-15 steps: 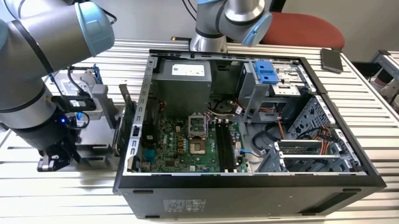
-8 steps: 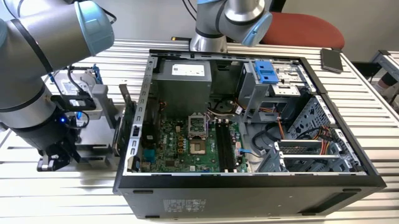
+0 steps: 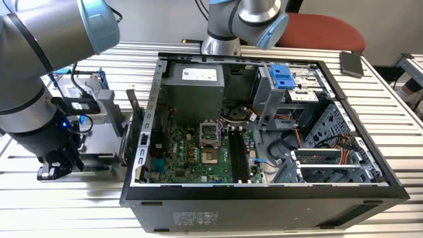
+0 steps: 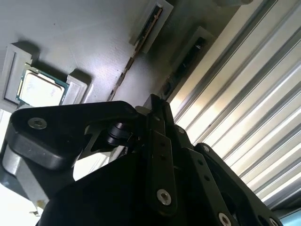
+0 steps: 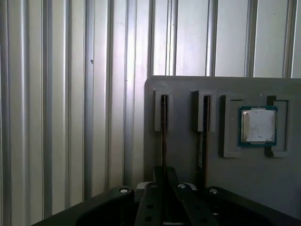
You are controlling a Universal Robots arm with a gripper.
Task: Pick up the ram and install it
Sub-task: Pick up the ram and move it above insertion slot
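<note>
Two rams stand on edge in slots of a grey holder tray [image 5: 188, 202]. The nearer ram [image 5: 163, 127] runs straight in between the black fingers of my gripper [image 5: 163, 176], which looks shut on its thin edge. In the second wrist view the same ram [image 4: 129, 63] leads down to the gripper [image 4: 159, 106]. The other ram [image 5: 205, 127] stands one slot over, untouched. In the exterior view my gripper [image 3: 53, 168] is low over the tray at that view's left, outside the open computer case [image 3: 264, 193]. The black memory slots [image 3: 238, 153] on the motherboard hold nothing.
A square silver processor [image 5: 257, 125] lies in a pocket of the same tray beside the rams. The tray rests on a ribbed aluminium table [image 5: 70, 117]. A rack with blue-railed drives [image 3: 86, 99] stands behind my arm. A second arm's base [image 3: 221, 44] rises behind the case.
</note>
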